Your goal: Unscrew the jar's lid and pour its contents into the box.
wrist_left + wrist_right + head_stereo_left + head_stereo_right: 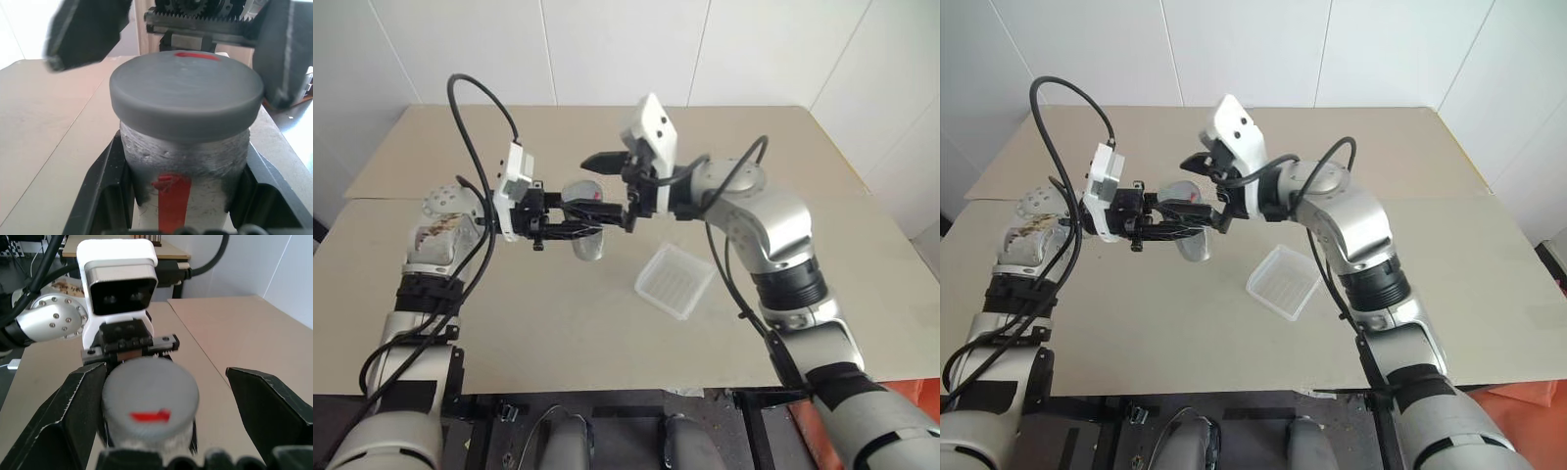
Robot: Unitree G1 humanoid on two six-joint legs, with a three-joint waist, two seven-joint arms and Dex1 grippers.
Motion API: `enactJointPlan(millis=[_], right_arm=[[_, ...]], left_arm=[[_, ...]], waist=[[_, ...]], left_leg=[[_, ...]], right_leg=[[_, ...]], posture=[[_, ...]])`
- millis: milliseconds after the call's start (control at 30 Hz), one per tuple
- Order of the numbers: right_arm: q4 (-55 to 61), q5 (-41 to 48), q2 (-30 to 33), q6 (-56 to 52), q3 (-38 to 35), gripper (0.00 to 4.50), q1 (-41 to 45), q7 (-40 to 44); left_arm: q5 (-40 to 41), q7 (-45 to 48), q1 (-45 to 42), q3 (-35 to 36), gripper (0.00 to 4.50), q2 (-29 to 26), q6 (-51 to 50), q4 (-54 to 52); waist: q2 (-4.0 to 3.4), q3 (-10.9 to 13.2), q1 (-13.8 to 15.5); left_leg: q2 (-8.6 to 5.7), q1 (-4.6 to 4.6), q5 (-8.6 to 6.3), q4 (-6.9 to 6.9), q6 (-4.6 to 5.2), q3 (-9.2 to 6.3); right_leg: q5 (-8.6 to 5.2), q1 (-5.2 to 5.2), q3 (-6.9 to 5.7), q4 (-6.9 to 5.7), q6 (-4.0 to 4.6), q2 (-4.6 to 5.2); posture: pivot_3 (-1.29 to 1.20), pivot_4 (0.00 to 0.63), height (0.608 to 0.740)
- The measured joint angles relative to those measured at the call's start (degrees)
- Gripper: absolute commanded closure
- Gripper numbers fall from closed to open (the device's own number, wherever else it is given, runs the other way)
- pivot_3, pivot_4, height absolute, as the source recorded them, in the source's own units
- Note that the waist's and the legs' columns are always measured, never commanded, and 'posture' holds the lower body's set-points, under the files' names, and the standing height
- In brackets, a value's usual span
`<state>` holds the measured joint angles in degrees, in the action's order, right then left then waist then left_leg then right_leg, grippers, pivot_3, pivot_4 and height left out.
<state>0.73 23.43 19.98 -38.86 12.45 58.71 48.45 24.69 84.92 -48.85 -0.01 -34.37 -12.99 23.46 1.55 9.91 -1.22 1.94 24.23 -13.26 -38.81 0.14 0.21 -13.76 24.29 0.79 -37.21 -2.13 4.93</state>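
My left gripper (579,211) is shut on the jar (576,192) and holds it upright above the table, with the mouth end pointing up. In the left wrist view the scuffed clear jar (188,156) has a red mark on its side and sits between the black fingers (105,188). The grey lid (185,90) is on the jar, and its flat face carries a red mark (150,416). My right gripper (610,191) is open, with one finger on each side of the lid (150,391). The contents are hidden. The box (703,266) lies on the table below and to the right of the jar.
The beige table (509,323) runs to a white wall behind. A seam crosses the table from left to right at about the height of the grippers. Black cables loop above both wrists.
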Motion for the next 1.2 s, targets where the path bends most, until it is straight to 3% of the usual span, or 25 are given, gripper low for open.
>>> enactJointPlan(millis=[200, 433, 633, 800, 1200], right_arm=[[-0.19, -0.39, 7.43, -0.37, -6.25, 0.05, -3.44, -1.32], [3.67, 0.96, 7.71, -0.98, -6.59, 0.05, -5.03, -0.78], [6.70, 4.30, 1.90, -3.04, -5.97, 0.05, -2.02, -1.38], [5.87, 2.12, -3.39, -2.64, -0.90, 0.05, -0.39, -2.52], [-1.34, -2.17, -6.44, 0.15, 0.45, 0.05, 2.67, -3.20]], left_arm=[[0.64, 2.25, 0.83, 0.58, 2.48, -1.67, -0.11, -1.29], [1.19, 2.62, 0.72, 1.04, 2.48, -1.43, -0.09, -1.51], [1.12, 2.10, 0.00, 0.76, 2.48, 0.52, 0.22, -1.18], [1.04, 1.92, -0.73, 0.11, 2.48, 2.08, 0.39, -0.15], [0.65, 1.98, -0.87, 0.07, 2.48, 0.98, 0.38, -0.10]], waist=[[0.00, 0.00, 0.39], [0.00, 0.00, -0.26], [0.00, 0.00, -0.14], [0.00, 0.00, -0.07], [-0.01, 0.00, -0.01]], left_leg=[[0.00, 0.00, 0.00, 0.01, 0.00, 0.02], [0.00, -0.01, 0.00, 0.01, 0.00, 0.01], [0.00, -0.02, 0.00, 0.00, 0.00, 0.00], [-0.01, 0.00, 0.00, -0.02, 0.00, 0.00], [0.00, -0.01, 0.00, 0.00, 0.00, -0.01]], right_leg=[[0.00, -0.01, -0.01, 0.05, 0.00, 0.02], [0.00, 0.01, 0.02, 0.02, 0.00, 0.00], [0.00, -0.01, 0.01, 0.00, 0.00, 0.00], [0.00, -0.01, 0.00, 0.00, 0.00, 0.00], [0.00, 0.00, -0.01, -0.01, 0.00, 0.00]], posture=[[0.00, 0.150, 0.740], [0.00, 0.150, 0.740], [0.00, 0.150, 0.740], [0.00, 0.150, 0.740], [0.00, 0.150, 0.740]])
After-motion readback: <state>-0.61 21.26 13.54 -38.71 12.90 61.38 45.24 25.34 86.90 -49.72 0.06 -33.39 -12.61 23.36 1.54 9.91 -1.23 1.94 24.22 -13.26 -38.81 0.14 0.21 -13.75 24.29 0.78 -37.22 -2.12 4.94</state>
